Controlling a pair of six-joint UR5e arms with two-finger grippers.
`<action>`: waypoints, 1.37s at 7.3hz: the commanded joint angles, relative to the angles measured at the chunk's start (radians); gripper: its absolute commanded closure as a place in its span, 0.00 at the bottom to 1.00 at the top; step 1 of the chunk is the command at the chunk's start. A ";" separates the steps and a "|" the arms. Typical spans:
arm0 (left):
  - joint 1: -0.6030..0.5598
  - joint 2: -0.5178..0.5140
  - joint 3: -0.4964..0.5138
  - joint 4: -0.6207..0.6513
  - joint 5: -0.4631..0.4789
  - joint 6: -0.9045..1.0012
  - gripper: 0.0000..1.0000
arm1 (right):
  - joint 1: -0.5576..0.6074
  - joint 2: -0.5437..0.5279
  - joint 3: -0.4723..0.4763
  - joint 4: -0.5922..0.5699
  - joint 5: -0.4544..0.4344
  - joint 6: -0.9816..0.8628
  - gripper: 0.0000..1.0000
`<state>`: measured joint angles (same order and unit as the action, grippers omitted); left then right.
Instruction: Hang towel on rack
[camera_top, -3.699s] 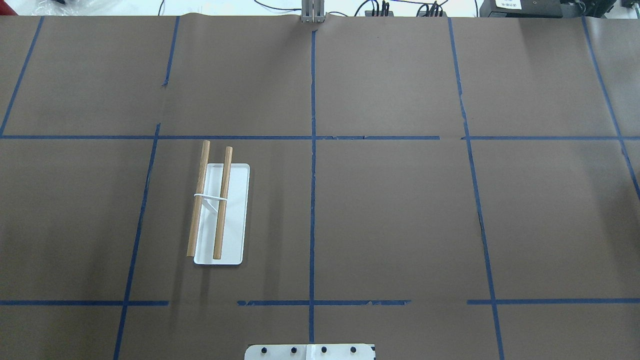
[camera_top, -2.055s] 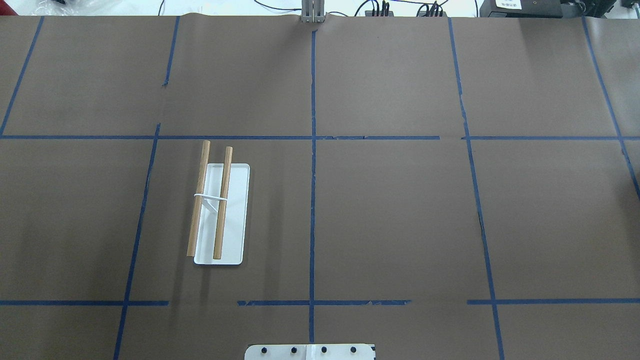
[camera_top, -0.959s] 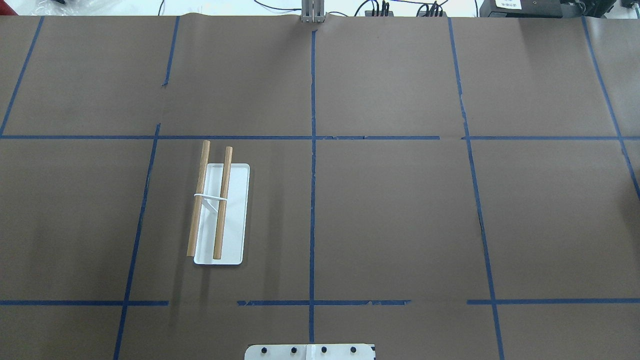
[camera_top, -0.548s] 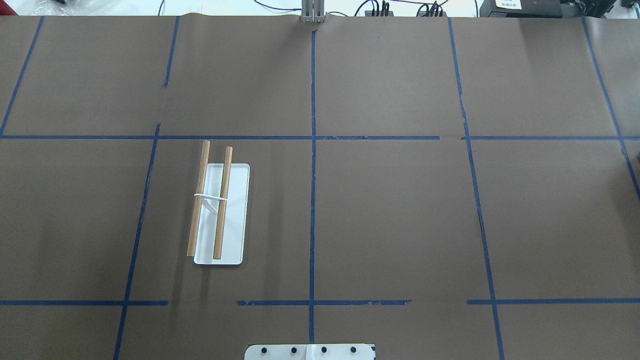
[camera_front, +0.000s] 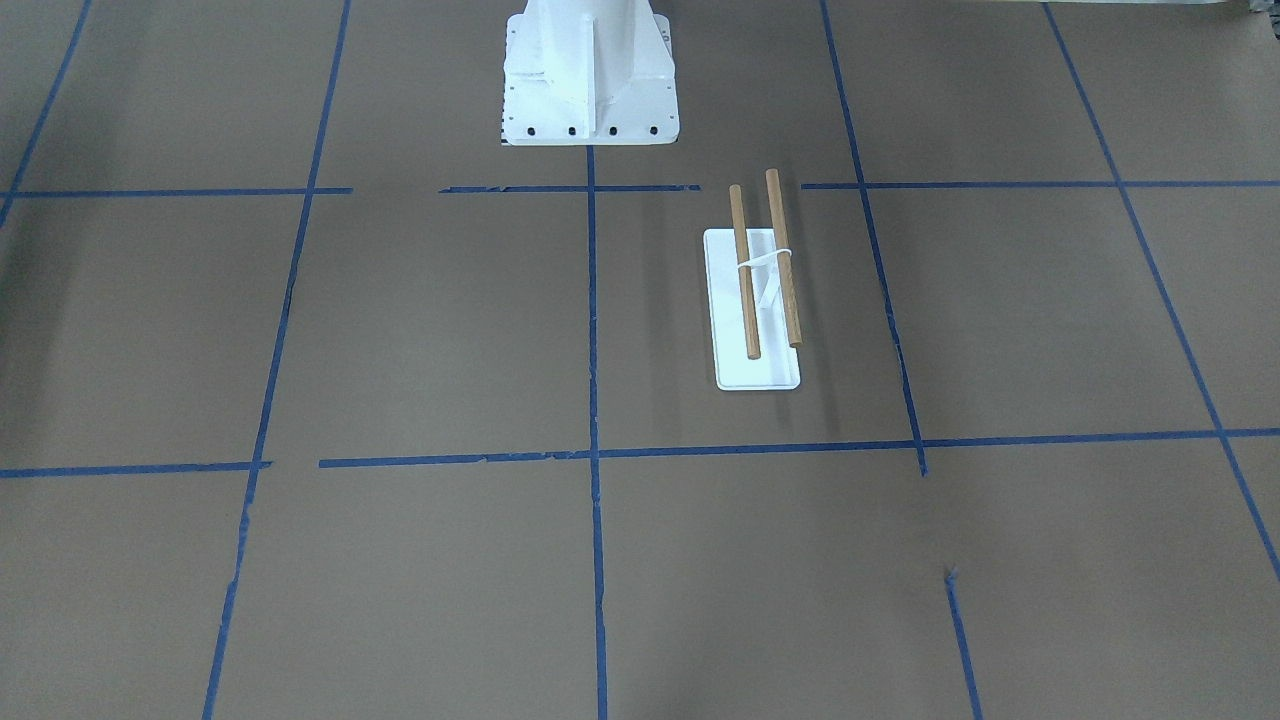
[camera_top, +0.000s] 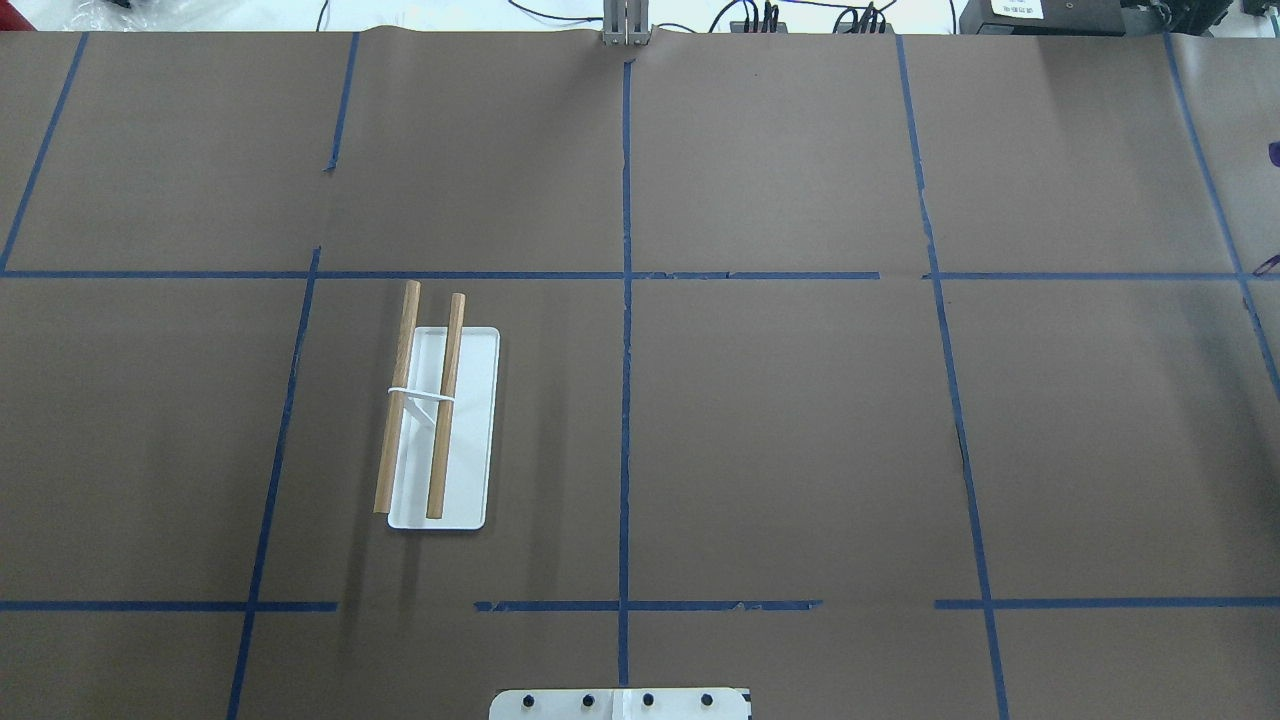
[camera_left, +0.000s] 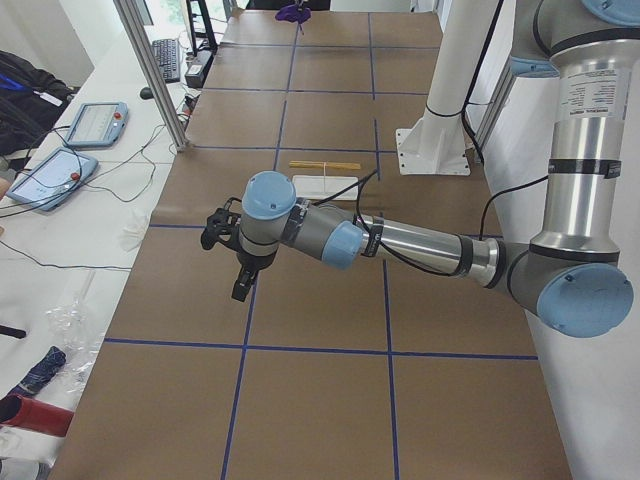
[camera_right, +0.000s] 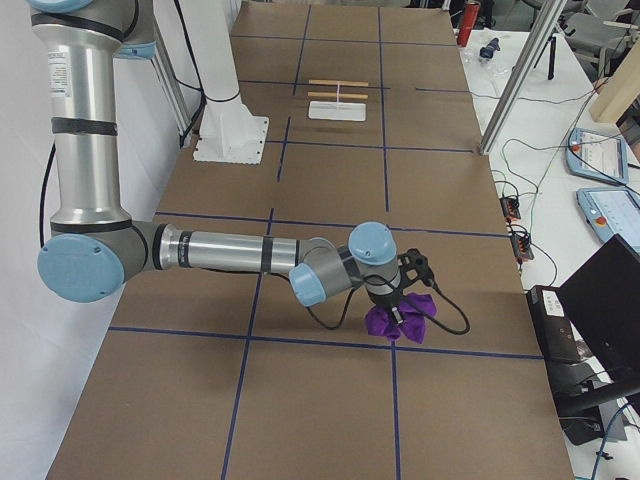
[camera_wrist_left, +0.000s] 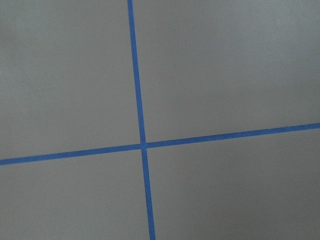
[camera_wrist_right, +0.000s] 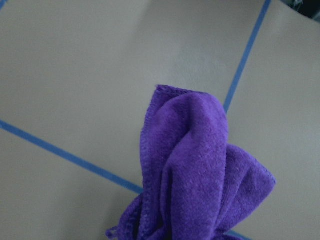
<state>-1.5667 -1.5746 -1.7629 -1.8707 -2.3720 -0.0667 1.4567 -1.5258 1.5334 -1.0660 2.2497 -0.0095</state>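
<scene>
The rack (camera_top: 440, 420) stands left of the table's middle: a flat white base and two brown rods, nothing on them. It also shows in the front-facing view (camera_front: 745, 270) and both side views (camera_left: 325, 180) (camera_right: 337, 100). The purple towel (camera_right: 400, 323) hangs bunched under my right gripper (camera_right: 400, 305), far to the right of the rack. It fills the lower right wrist view (camera_wrist_right: 195, 165), and a scrap shows at the overhead view's right edge (camera_top: 1276, 153). My left gripper (camera_left: 240, 288) hovers over bare paper, well to the left of the rack. I cannot tell whether my left gripper is open or shut; my right is closed on the towel.
The white robot pedestal (camera_front: 588, 70) stands at the table's near middle edge. Brown paper with a blue tape grid (camera_wrist_left: 142, 146) covers the table. Tablets and cables (camera_left: 90, 125) lie beyond the far edge, with a laptop (camera_right: 600, 300) and a metal post (camera_top: 625, 25).
A scrap of purple towel has come into the overhead view at its right edge. The rack has not moved.
</scene>
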 joint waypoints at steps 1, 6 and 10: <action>0.055 -0.008 0.010 -0.251 0.005 -0.122 0.00 | -0.126 0.177 0.011 -0.020 -0.053 0.104 1.00; 0.408 -0.155 0.054 -0.597 0.337 -0.823 0.00 | -0.530 0.410 0.117 -0.023 -0.444 0.525 1.00; 0.584 -0.371 0.059 -0.651 0.463 -1.451 0.00 | -0.732 0.573 0.319 -0.380 -0.647 0.583 1.00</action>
<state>-1.0428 -1.8716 -1.7068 -2.5157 -1.9601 -1.3375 0.8068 -1.0137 1.7964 -1.3273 1.6956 0.5676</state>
